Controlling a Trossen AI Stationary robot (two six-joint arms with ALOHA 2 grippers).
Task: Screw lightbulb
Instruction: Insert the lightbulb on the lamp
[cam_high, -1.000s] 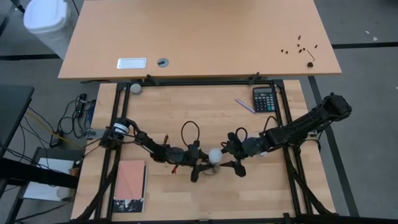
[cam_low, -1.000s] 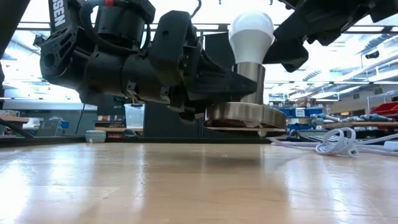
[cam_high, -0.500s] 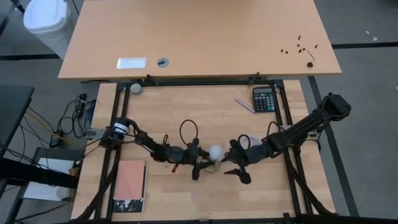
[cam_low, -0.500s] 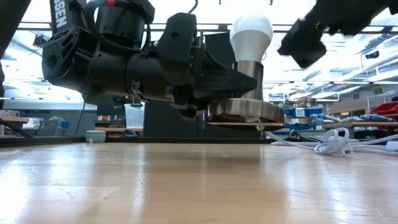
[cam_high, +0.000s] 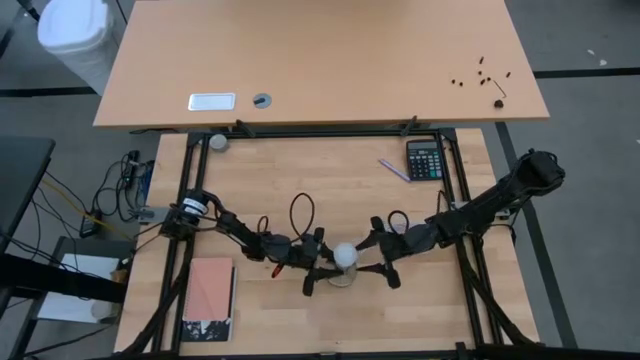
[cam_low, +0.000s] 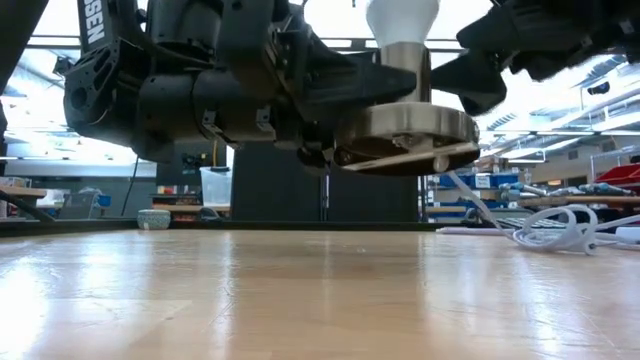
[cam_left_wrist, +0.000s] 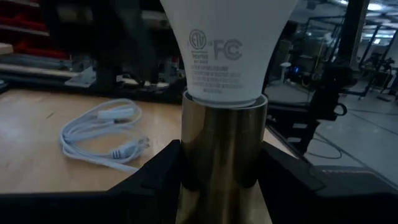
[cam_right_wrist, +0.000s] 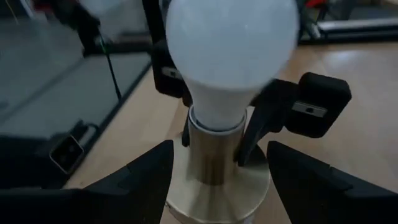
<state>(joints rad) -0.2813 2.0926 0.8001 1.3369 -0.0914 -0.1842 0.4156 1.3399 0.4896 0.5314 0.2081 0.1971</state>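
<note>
The lightbulb (cam_left_wrist: 225, 46) was white and pear-shaped, its matt globe narrowing to a neck printed with small grey marks, and it stood upright in a brass-coloured socket (cam_left_wrist: 224, 155) whose round base disc (cam_low: 405, 140) hung clear above the bench (cam_high: 330, 180), tilted slightly, toward the near edge around the middle of its width. The left gripper (cam_high: 322, 270) held that socket barrel between its two dark fingers (cam_left_wrist: 155, 174), closed on it from either side. The right gripper (cam_high: 381, 264) sat just beside the bulb with its fingers (cam_right_wrist: 143, 168) spread to both sides of the socket base and not touching the globe. Against the earlier frame, the disc stood higher off the wood and had tipped, the bulb top had risen out of the low view, and the right gripper had stayed close to the bulb. A coiled white cord (cam_low: 545, 228) lay on the wood farther off, and a calculator (cam_high: 424, 159) rested near the far right corner
</note>
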